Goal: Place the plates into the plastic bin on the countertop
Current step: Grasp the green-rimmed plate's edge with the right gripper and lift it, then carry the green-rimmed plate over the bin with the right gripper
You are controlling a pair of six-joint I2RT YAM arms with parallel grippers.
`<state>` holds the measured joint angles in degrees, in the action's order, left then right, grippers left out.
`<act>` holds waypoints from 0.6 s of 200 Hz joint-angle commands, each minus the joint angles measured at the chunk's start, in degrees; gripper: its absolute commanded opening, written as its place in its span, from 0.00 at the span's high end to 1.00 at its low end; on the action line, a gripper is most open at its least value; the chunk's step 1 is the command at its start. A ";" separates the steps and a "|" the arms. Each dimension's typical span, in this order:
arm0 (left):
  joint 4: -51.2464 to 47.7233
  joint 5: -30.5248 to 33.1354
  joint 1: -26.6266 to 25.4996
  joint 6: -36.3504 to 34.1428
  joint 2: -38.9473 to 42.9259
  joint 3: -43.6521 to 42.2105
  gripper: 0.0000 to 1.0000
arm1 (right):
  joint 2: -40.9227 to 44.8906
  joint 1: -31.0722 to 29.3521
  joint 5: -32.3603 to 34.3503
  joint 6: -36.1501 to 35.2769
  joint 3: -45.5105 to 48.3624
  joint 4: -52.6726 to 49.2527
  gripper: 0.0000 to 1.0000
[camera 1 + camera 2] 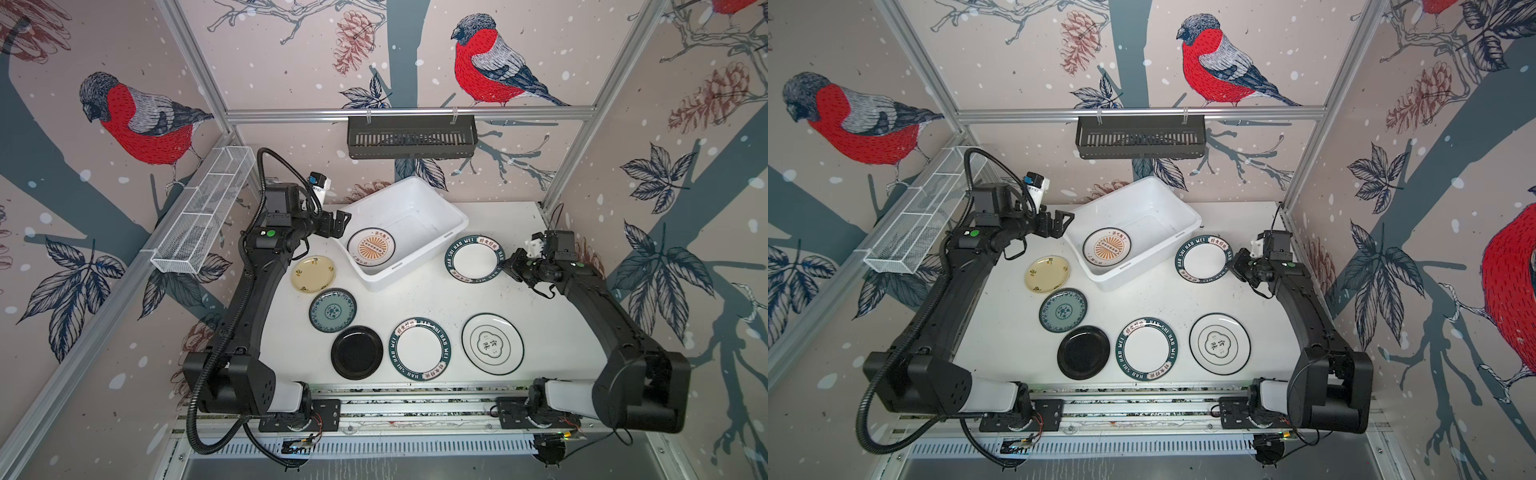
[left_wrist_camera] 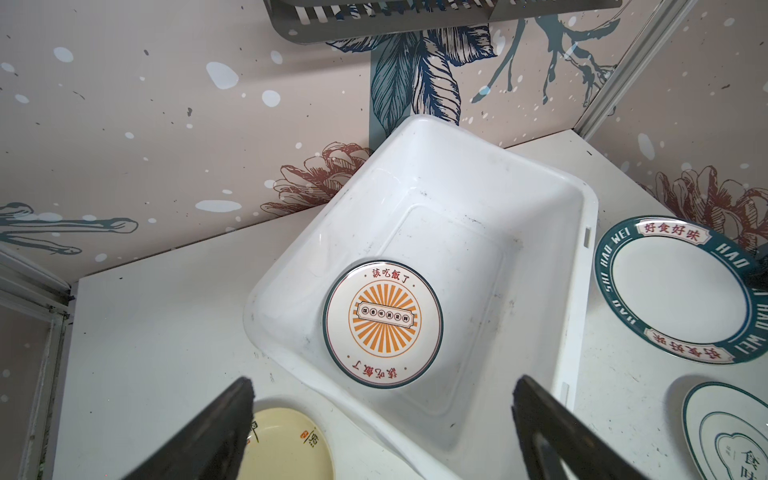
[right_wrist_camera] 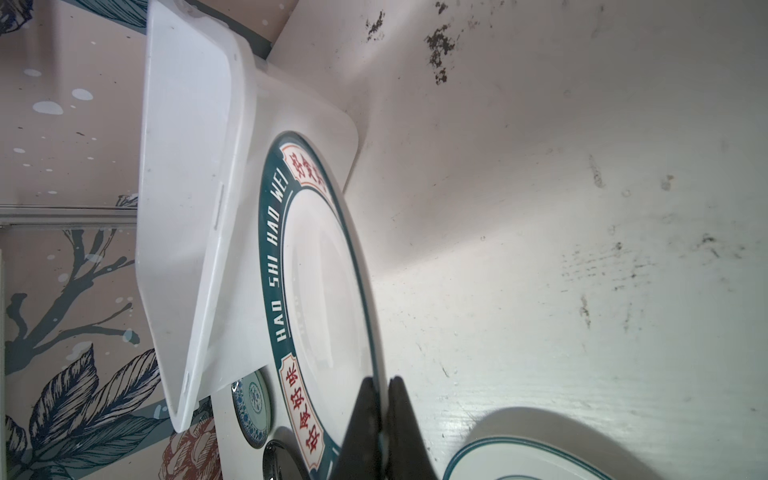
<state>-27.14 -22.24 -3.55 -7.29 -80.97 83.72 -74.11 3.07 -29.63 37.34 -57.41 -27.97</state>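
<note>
Bright, even light; soft shadows on the countertop (image 3: 540, 291), faint glare on the black plate (image 1: 356, 352). The right gripper (image 3: 383, 381) (close to the lens) looks blurred.

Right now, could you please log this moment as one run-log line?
left gripper: open by plastic bin | right gripper: shut on green-rimmed plate | in bin: sunburst plate | on countertop: yellow, teal, black, second green-rimmed, emblem plates

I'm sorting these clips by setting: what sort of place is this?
Probably a robot test booth, not a kitchen: aluminium rails hold bird-print panels, and two black arms are mounted at a white countertop.
</note>
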 commanded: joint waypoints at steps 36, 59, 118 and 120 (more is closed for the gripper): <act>2.96 0.49 -0.14 0.61 -0.15 0.45 0.04 | 0.14 -3.28 0.72 -2.44 -11.66 -9.05 1.00; 2.95 0.71 -0.14 0.54 -0.07 0.43 0.04 | -3.05 -7.20 1.84 -1.90 -17.91 -9.57 1.00; 3.31 1.06 -0.14 0.26 0.80 0.01 0.04 | -18.46 -17.67 2.95 -0.77 -36.07 -7.54 1.00; 3.32 1.06 -0.07 0.26 0.85 -0.08 0.04 | -19.11 -17.99 2.92 -0.78 -36.69 -7.48 1.00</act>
<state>-25.98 -21.02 -3.55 -6.44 -80.79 83.74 -88.23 -12.19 -26.96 36.14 -88.05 -37.36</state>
